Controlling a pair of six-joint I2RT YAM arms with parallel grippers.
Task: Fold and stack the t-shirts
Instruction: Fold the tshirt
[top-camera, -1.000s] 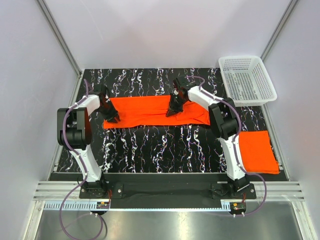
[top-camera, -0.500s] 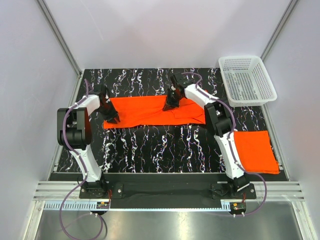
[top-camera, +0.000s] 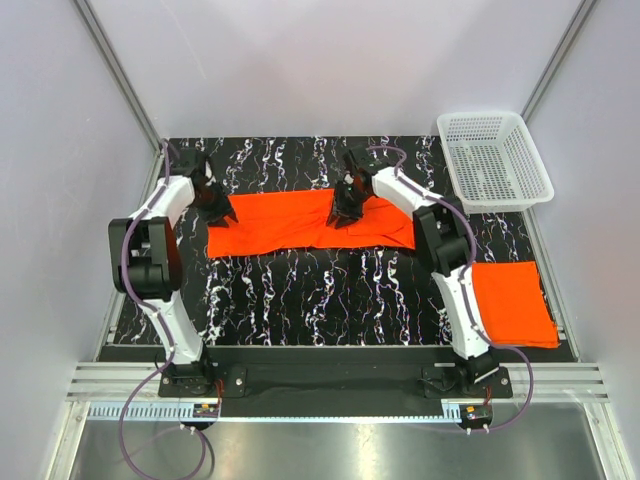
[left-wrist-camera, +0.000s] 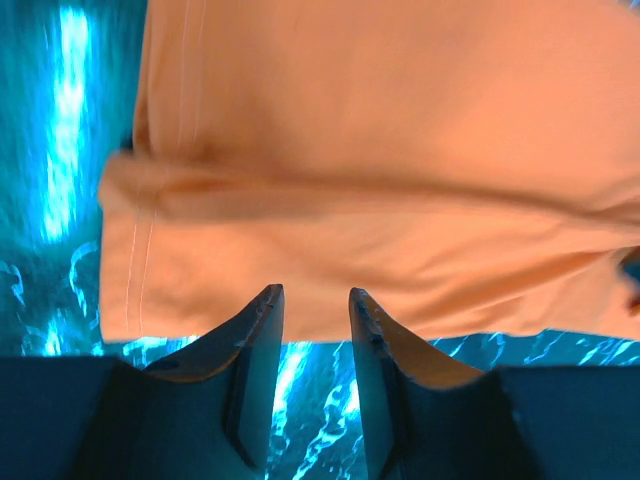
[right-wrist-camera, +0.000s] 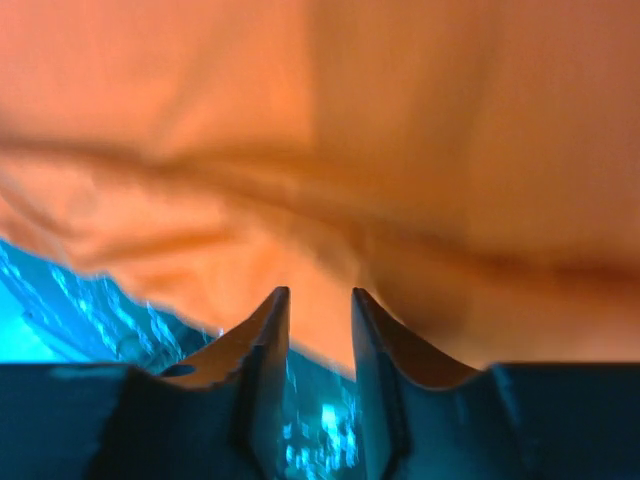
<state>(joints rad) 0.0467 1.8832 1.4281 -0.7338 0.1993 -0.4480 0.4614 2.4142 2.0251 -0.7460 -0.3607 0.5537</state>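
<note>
Bright orange thin-cloth t-shirt (top-camera: 305, 222) spread as a long band across the far middle of the black marbled table (top-camera: 330, 290). Left gripper (left-wrist-camera: 312, 325) narrowly parted at its left end, right gripper (right-wrist-camera: 318, 325) likewise mid-band, apparently empty, probably for folding. Second folded orange shirt (top-camera: 512, 303) waiting near right.

orange t-shirts (top-camera: 310, 222), black white-veined table (top-camera: 320, 290)
</note>
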